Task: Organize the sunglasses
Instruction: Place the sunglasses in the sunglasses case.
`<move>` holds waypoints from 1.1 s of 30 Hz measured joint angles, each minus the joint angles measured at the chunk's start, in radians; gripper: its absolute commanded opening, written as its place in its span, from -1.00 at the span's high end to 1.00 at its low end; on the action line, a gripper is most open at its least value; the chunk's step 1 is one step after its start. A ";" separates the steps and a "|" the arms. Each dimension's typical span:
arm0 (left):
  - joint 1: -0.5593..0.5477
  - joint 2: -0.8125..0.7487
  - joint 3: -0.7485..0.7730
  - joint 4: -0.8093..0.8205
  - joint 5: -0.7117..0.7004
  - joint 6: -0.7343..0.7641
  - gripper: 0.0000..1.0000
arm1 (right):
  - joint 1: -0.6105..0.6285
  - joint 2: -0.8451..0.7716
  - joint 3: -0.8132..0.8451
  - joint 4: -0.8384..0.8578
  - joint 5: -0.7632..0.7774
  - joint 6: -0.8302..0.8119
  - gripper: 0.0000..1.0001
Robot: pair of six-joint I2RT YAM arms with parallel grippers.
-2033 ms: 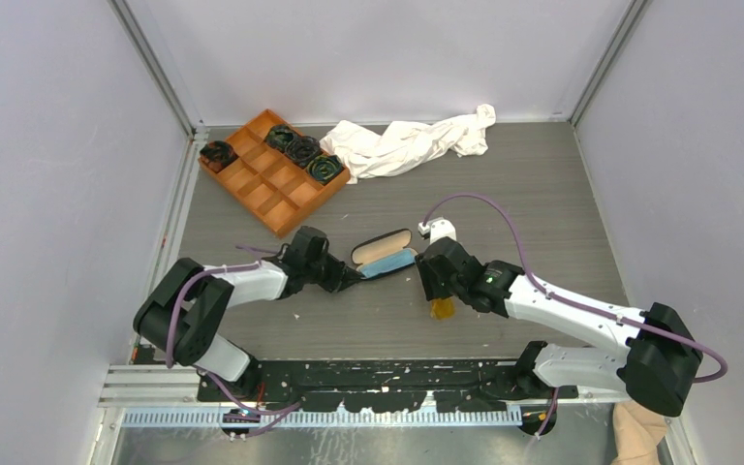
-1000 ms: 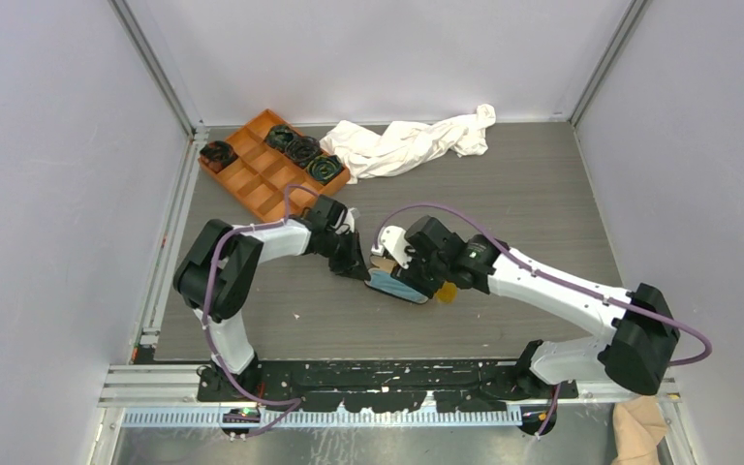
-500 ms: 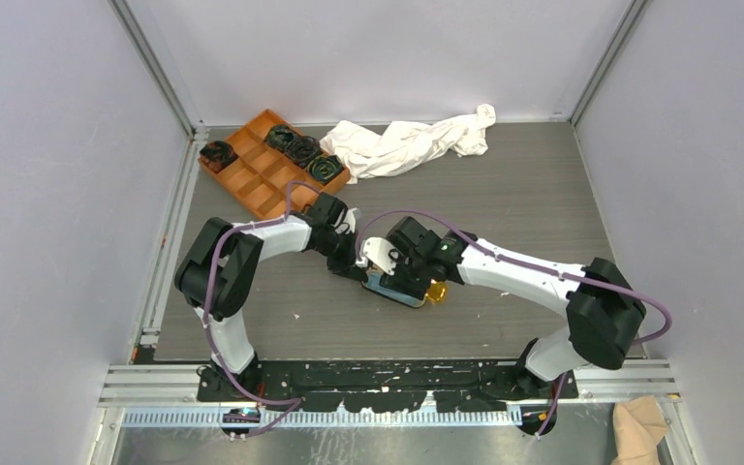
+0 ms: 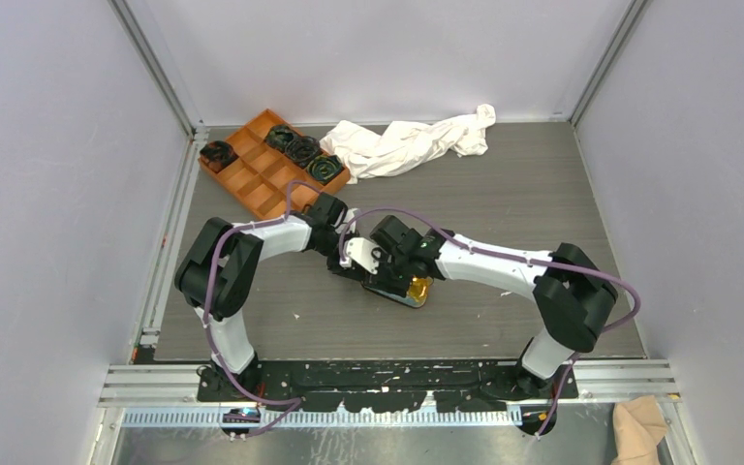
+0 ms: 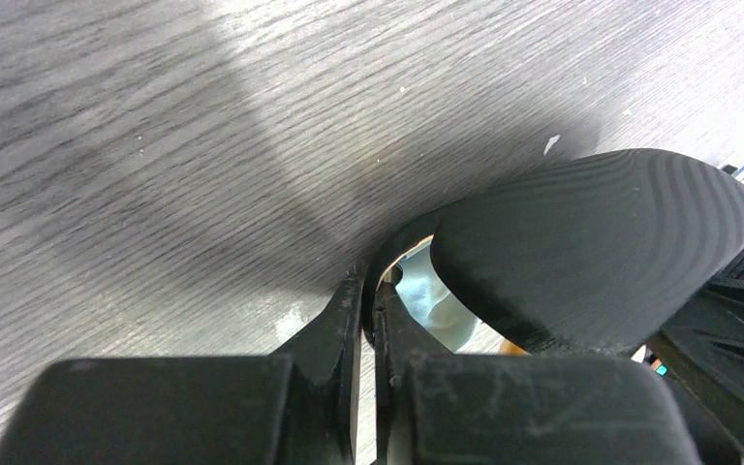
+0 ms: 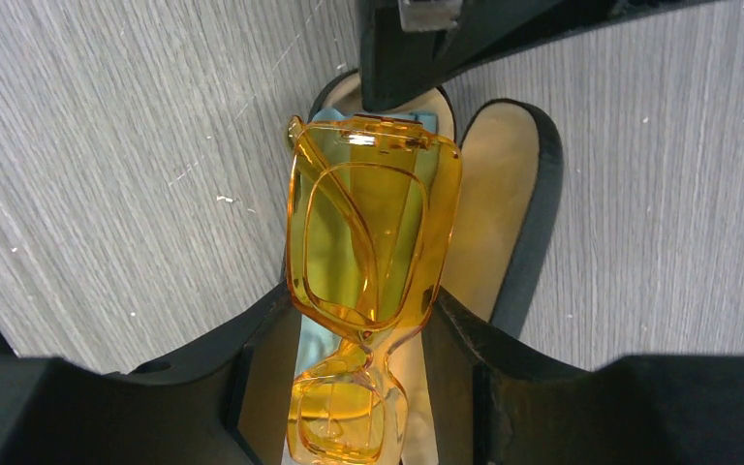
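Note:
The sunglasses (image 6: 373, 242), folded and amber, are gripped at the bridge by my right gripper (image 6: 363, 334). It holds them lengthwise just over the open black case (image 6: 533, 194), above its beige lining and the light blue cloth (image 6: 312, 344). In the top view the sunglasses (image 4: 418, 288) show as an amber patch at the right end of the case (image 4: 387, 291), under my right gripper (image 4: 394, 274). My left gripper (image 4: 346, 260) is shut on the case's rim at its left end. In the left wrist view its fingers (image 5: 370, 295) pinch the thin rim next to the raised lid (image 5: 601, 242).
An orange compartment tray (image 4: 269, 179) holding several dark rolled items stands at the back left. A crumpled white cloth (image 4: 407, 143) lies at the back middle. The left gripper's body (image 6: 417, 39) sits close ahead of the sunglasses in the right wrist view.
My right gripper has carried the sunglasses leftward, from beside the case to over it. My left gripper stays on the case's left end; the case has barely moved lately.

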 measured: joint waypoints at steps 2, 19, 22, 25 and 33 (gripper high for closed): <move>0.000 0.000 0.000 0.000 0.002 0.003 1.00 | 0.001 0.018 0.005 0.007 -0.002 -0.006 0.64; 0.000 0.000 0.000 -0.002 0.004 0.007 0.99 | 0.005 0.064 0.001 0.044 0.019 0.019 0.02; 0.000 0.000 0.000 -0.002 0.004 0.007 0.99 | 0.007 0.055 -0.018 0.066 0.029 0.034 0.00; 0.000 0.000 0.000 -0.003 0.004 0.007 0.99 | 0.010 0.035 -0.033 0.076 0.038 0.052 -0.29; 0.000 0.000 0.000 -0.006 0.004 0.009 0.99 | 0.027 -0.037 -0.057 0.084 0.050 0.089 -0.36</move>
